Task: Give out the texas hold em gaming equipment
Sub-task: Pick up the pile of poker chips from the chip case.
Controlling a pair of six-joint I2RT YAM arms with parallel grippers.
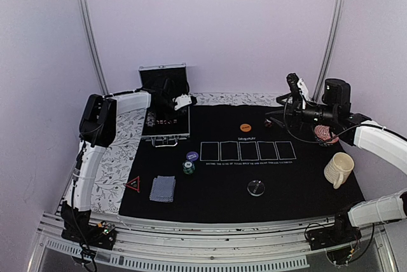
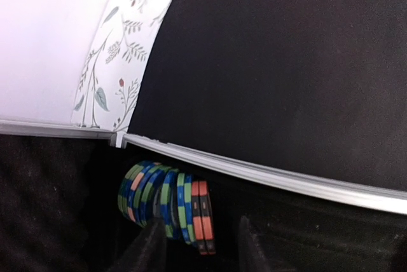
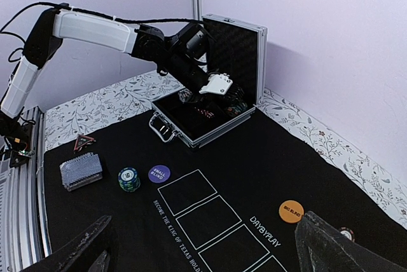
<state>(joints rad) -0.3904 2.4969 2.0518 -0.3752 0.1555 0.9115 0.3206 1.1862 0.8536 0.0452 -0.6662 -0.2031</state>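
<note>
A row of poker chips (image 2: 166,199), green, blue and red-black, stands on edge inside the open aluminium case (image 1: 164,137). My left gripper (image 2: 198,246) is open inside the case, its fingers either side of the red-black chips at the row's end. It also shows in the top view (image 1: 181,102). On the black mat (image 1: 222,205) lie a card deck (image 1: 163,189), a red triangle marker (image 1: 133,184), a small chip stack (image 1: 188,168), a purple disc (image 1: 192,156), an orange disc (image 1: 245,128) and a clear disc (image 1: 255,187). My right gripper (image 3: 206,237) is open and empty, above the mat's right side.
The case lid (image 3: 238,53) stands upright at the back. A cream mug (image 1: 339,169) and a red-patterned bowl (image 1: 325,134) sit at the mat's right edge. A single chip (image 1: 268,126) lies near the orange disc. Floral cloth (image 1: 121,151) borders the mat.
</note>
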